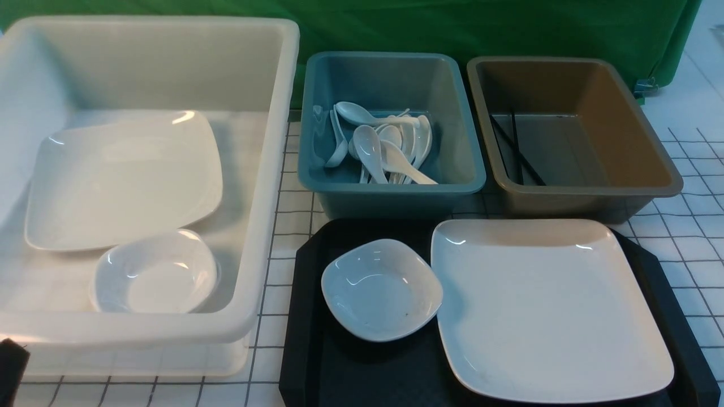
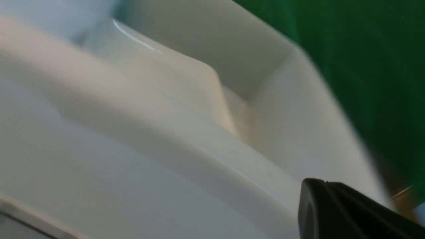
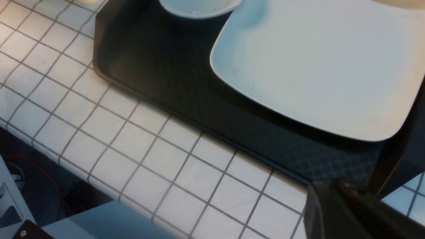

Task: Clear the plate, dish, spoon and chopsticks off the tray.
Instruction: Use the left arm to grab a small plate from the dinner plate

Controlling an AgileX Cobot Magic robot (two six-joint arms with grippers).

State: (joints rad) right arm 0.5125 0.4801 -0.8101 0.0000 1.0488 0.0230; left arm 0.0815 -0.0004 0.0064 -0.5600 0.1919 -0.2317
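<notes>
The left jaws are black with a rounded tip and thin ridges. The right jaws are black and rough-looking.

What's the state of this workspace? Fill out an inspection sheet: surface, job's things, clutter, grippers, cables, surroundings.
Surface: white table with a dark grid.
Job's things: plate and dish side by side on the black tray; chopsticks in the brown bin; spoons heaped in the blue bin, none on the tray.
Clutter: white bin holding another plate and a bowl.
Grippers: left gripper shut, close to the white bin; right gripper near the tray's edge, jaws unclear.
Cables: what looks like a thin reddish cable below the table's edge.
Surroundings: green cloth behind the bins.
</notes>
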